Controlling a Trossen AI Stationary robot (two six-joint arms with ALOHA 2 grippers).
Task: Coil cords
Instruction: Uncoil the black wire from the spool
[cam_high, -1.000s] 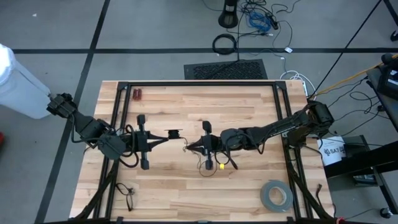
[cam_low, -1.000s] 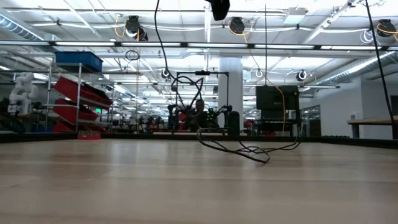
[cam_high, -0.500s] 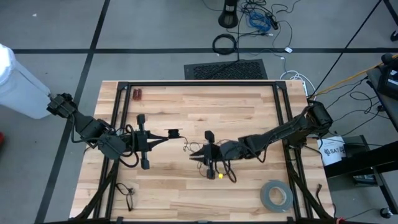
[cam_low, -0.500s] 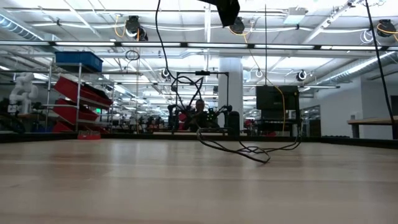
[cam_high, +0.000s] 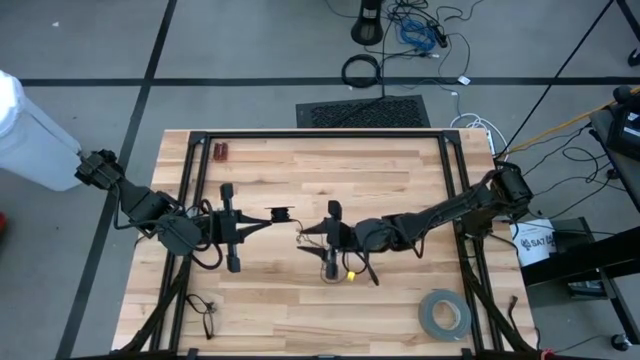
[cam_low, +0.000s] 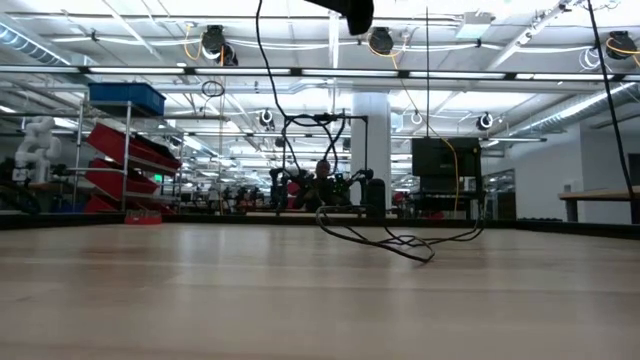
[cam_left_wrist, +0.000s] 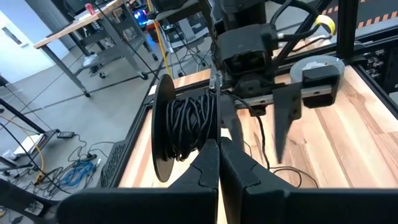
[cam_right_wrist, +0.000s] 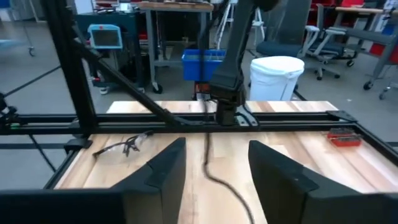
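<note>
The cord is thin and black. Part of it is wound into a small round bundle (cam_left_wrist: 189, 121) on a black reel, held up by my shut left gripper (cam_high: 266, 222) left of the table's middle. From the bundle a strand (cam_right_wrist: 208, 163) runs toward my right gripper (cam_high: 303, 240). It ends in loose strands (cam_high: 350, 265) that lie on the table (cam_low: 400, 242). My right gripper (cam_right_wrist: 217, 180) is open at mid-table. The strand passes between its fingers without visibly touching them. My left gripper is shut at the near side of the reel, just under the wound cord (cam_left_wrist: 208, 140). Its own fingertips (cam_left_wrist: 231, 163) pinch the reel. The fingers reach level from the table's left. The bundle stands at their tips, lifted clear of the table.
A grey tape roll (cam_high: 444, 315) lies at the near right. A pair of glasses (cam_high: 203, 305) lies at the near left and a small red thing (cam_high: 221, 152) at the far left. Black frame rails (cam_high: 320, 133) run along the table's sides. A thick cable loop (cam_high: 361, 70) lies on the floor beyond.
My right gripper has swung a little toward the table's near edge and come back. It has opened and let go of the strand. The left gripper and the bundle have kept still.
</note>
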